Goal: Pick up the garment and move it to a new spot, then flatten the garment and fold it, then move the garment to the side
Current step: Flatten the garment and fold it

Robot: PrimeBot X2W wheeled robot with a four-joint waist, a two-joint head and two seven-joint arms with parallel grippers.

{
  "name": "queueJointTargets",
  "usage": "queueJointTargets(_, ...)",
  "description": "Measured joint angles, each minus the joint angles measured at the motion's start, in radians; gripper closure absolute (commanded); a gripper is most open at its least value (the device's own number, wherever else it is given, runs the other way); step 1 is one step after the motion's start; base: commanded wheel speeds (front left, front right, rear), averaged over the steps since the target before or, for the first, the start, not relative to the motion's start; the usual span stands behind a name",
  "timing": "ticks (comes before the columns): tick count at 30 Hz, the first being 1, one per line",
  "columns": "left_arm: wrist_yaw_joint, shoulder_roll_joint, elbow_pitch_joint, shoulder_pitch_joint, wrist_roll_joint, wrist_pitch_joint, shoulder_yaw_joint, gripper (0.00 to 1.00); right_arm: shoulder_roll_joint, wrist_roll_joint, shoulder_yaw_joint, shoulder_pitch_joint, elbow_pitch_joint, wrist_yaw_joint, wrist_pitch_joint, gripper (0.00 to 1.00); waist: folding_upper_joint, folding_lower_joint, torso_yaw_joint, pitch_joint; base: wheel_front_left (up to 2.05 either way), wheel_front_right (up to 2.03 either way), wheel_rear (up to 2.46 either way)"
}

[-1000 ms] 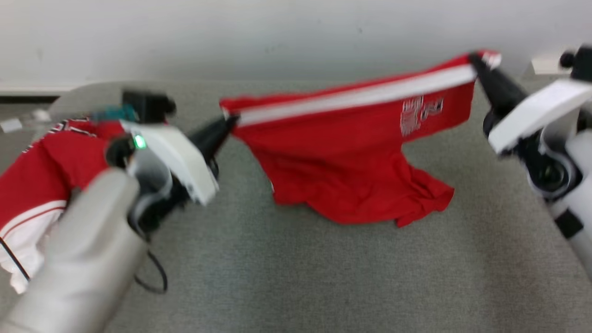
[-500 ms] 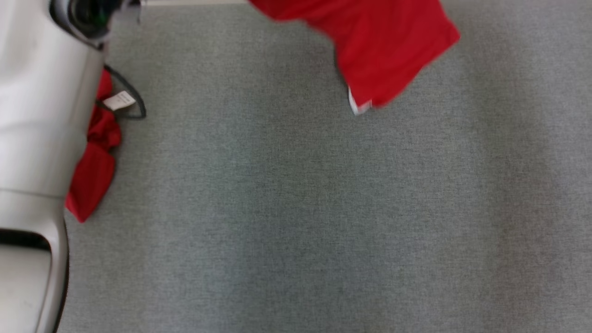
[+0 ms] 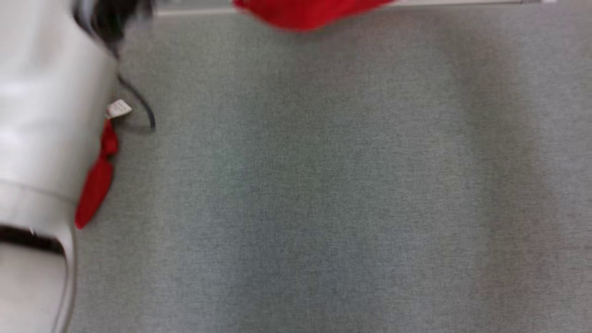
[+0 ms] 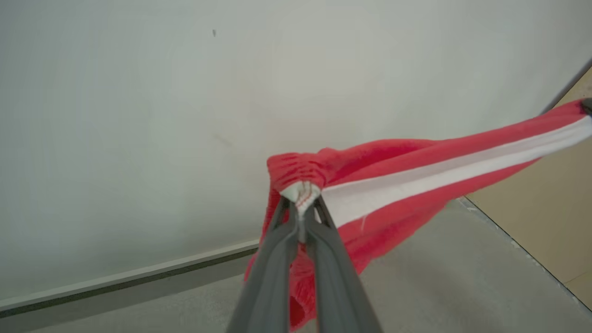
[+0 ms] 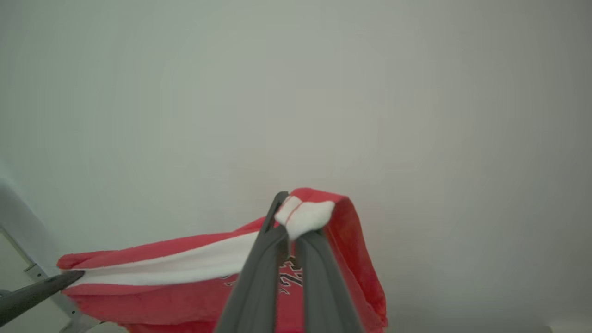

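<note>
The left tool [image 4: 303, 202] is clamping shut on one white-trimmed corner of the red garment [image 4: 416, 171] and the right tool [image 5: 290, 225] is pinching the other, so the white band is stretching taut between them, mid-right in the left wrist view. A second ago the cloth's lower part was sagging towards the grey table top [image 3: 323, 185]. Now just its hem is showing at the top edge of the head view, though that camera has tilted down too. The garment seems to be hanging clear, so I judge the carry to a new spot is under way, with flattening coming next
</note>
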Motion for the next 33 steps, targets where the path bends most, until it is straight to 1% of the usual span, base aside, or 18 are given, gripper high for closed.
queueJointTargets(5, 0.0, 0.068, -0.095, 0.188, -0.056, 0.019, -0.124, 1.0, -0.015, 0.021, 0.084, 0.165, -0.063, 0.0, 0.038, 1.0, 0.0, -0.0001, -0.011, -0.06, 0.0, 0.0, 0.0)
queueJointTargets(9, 0.0, 0.132, -0.199, 0.342, -0.138, 0.055, -0.2, 1.0, -0.055, 0.063, 0.145, 0.31, -0.131, 0.0, 0.103, 1.0, 0.0, -0.0001, -0.02, -0.126, 0.0, 0.0, 0.0)
queueJointTargets(13, 0.0, 0.182, -0.295, 0.487, -0.21, 0.116, -0.259, 1.0, -0.121, 0.11, 0.187, 0.448, -0.2, 0.0, 0.182, 1.0, 0.0, -0.0002, -0.024, -0.201, 0.0, 0.0, 0.0)
queueJointTargets(16, 0.0, 0.202, -0.351, 0.585, -0.247, 0.146, -0.285, 1.0, -0.18, 0.141, 0.213, 0.561, -0.261, 0.0, 0.229, 1.0, 0.0, -0.0002, -0.024, -0.258, 0.0, 0.0, 0.0)
queueJointTargets(18, 0.011, 0.212, -0.387, 0.647, -0.272, 0.158, -0.29, 1.0, -0.225, 0.148, 0.23, 0.634, -0.302, 0.0, 0.245, 1.0, 0.0, -0.0002, -0.022, -0.295, 0.0, 0.0, 0.0)
queueJointTargets(22, 0.07, 0.242, -0.501, 0.783, -0.306, 0.165, -0.305, 1.0, -0.3, 0.17, 0.243, 0.782, -0.402, 0.0, 0.255, 1.0, 0.0, -0.0003, -0.023, -0.361, 0.0, 0.0, 0.0)
queueJointTargets(26, 0.137, 0.293, -0.65, 0.899, -0.323, 0.182, -0.327, 1.0, -0.389, 0.189, 0.244, 0.907, -0.525, 0.0, 0.28, 1.0, 0.0, -0.0004, -0.029, -0.401, 0.0, 0.0, 0.0)
queueJointTargets(30, 0.228, 0.342, -0.822, 1.0, -0.343, 0.21, -0.344, 1.0, -0.483, 0.183, 0.217, 1.002, -0.641, 0.0, 0.279, 1.0, 0.0, -0.0004, -0.033, -0.409, 0.0, 0.0, 0.0)
queueJointTargets(33, 0.285, 0.386, -0.922, 1.03, -0.345, 0.229, -0.342, 1.0, -0.527, 0.184, 0.175, 1.059, -0.708, 0.0, 0.279, 1.0, 0.0, -0.0004, -0.028, -0.407, 0.0, 0.0, 0.0)
